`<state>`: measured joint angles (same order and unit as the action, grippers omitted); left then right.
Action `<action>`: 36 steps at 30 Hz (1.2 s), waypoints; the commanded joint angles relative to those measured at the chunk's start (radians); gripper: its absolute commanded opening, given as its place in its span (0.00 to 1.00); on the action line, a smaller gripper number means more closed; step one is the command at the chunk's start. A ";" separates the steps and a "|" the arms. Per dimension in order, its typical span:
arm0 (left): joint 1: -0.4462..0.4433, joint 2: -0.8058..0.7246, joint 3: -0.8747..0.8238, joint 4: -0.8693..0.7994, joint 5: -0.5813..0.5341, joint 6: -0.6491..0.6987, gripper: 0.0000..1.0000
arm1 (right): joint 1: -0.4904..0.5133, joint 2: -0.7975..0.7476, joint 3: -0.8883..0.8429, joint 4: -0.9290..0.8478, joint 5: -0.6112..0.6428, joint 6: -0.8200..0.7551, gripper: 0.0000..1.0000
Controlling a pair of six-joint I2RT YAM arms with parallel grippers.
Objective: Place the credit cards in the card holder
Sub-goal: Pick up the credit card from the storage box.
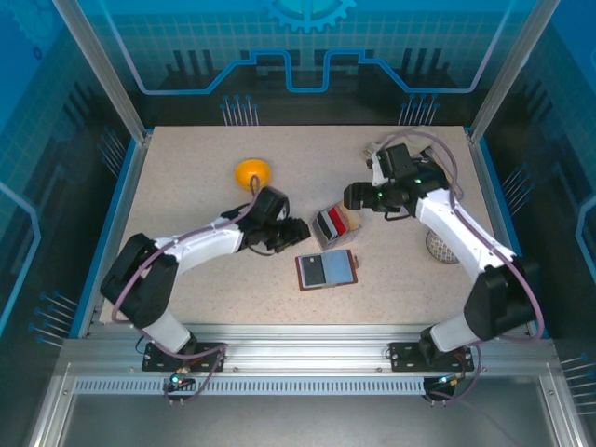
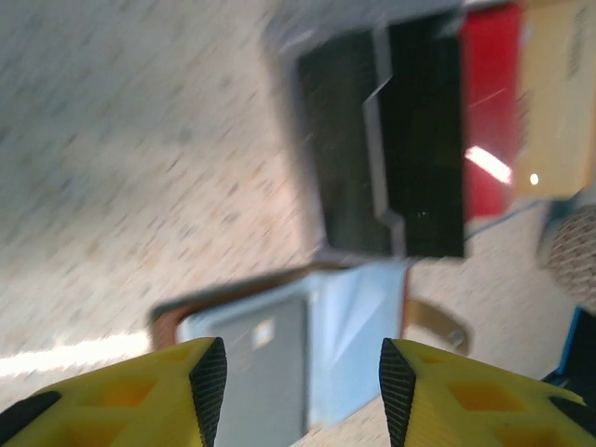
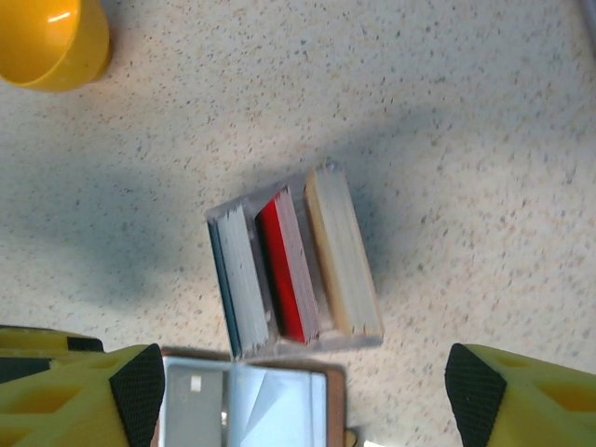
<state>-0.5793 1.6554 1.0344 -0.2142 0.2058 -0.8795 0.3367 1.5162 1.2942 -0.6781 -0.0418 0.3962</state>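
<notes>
Top external view: found the card holder (image 1: 326, 270) lying open and flat on the worktop (image 1: 186, 186), near the front centre. Recorded the clear tray box (image 1: 321, 237) just behind it, with the credit cards (image 1: 328, 221) standing inside. Located the left end effector (image 1: 296, 231) just left of the tray box and the right end effector (image 1: 352, 196) just behind it to the right; cannot tell from here whether either touches it. Noted a yellow cup (image 1: 252, 173) farther back on the left. Left wrist view, blurred: saw the left end effector (image 2: 303, 377) with jaws parted and nothing between them, poised over the open card holder (image 2: 354, 317); beyond it, saw the tray box (image 2: 377, 140) holding dark and red credit cards (image 2: 489, 121). Right wrist view: saw the right end effector (image 3: 303, 391) spread wide and empty, above the back right of the tray box (image 3: 317, 346). Confirmed the credit cards (image 3: 284, 270) upright on edge in separate slots: dark grey, red and a pale stack. Noted the yellow cup (image 3: 42, 37) in the upper left corner.
</notes>
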 commanded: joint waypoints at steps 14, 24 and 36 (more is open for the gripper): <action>0.066 0.186 0.151 -0.075 0.013 -0.095 0.39 | 0.177 0.253 0.191 -0.123 -0.015 -0.136 0.43; 0.095 0.198 0.109 -0.023 0.045 -0.134 0.38 | 0.287 0.390 0.262 -0.155 0.235 -0.153 0.45; 0.111 0.168 0.061 -0.018 0.028 -0.148 0.38 | 0.358 0.526 0.339 -0.210 0.423 -0.169 0.44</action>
<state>-0.4786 1.8397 1.1164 -0.2310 0.2256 -1.0084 0.6762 2.0144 1.5993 -0.8387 0.2935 0.2367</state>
